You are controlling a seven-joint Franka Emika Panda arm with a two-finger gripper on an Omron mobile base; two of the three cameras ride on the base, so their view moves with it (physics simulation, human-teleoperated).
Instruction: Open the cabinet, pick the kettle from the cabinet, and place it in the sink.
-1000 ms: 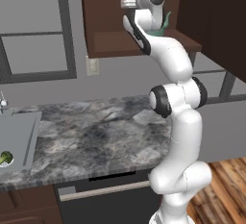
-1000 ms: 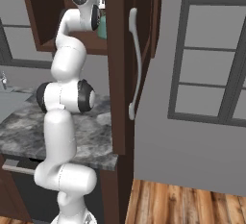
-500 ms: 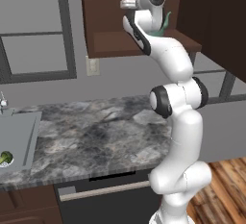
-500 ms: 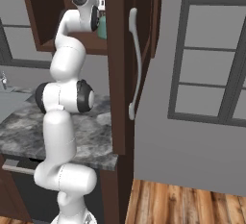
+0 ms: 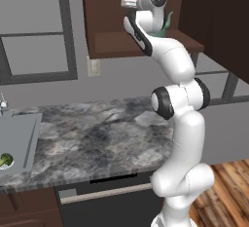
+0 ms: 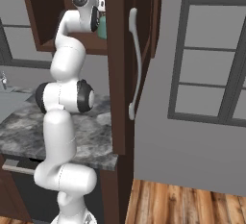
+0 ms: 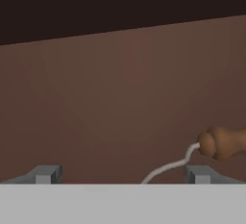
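Change: nothing visibly moved since the earlier frames; arm holds the same raised pose.
Cabinet: dark brown wooden wall cabinet (image 5: 121,43) stands open, door (image 6: 122,64) with long silver bar handle (image 6: 135,64) swung out.
Kettle: small teal-green kettle (image 6: 102,27) on the cabinet shelf near its door-side edge, mostly hidden behind the hand.
Gripper: two-finger gripper (image 7: 122,174) inside the cabinet, fingers spread wide, grasping nothing; thin wire handle with brown knob (image 7: 222,143) just beside one tip.
Sink: grey basin (image 5: 19,138) at the counter's left end.

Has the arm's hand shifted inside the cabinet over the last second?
No. In the left base view the hand sits at the same spot against the cabinet shelf, with the kettle just behind it.
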